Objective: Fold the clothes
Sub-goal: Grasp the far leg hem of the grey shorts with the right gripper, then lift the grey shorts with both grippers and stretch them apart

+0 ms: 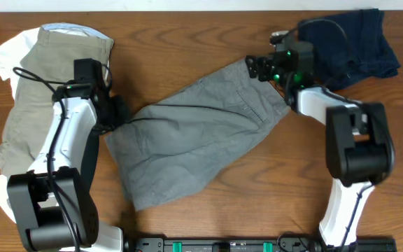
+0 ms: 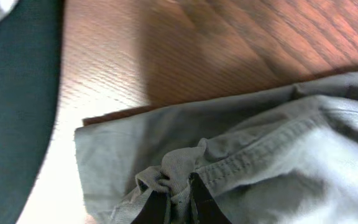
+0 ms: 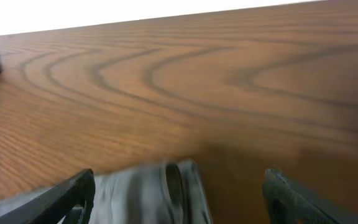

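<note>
The dark grey shorts (image 1: 201, 133) lie spread slantwise across the middle of the wooden table (image 1: 187, 28), between the two pincers. The left gripper (image 2: 179, 208) is pinched tight on a bunched fold at their left edge. The right gripper (image 3: 176, 199) stands wide, its fingers (image 3: 73, 196) either side of the shorts' upper right corner. Khaki shorts (image 1: 47, 63) lie far left, and a navy piece (image 1: 359, 42) far right.
</note>
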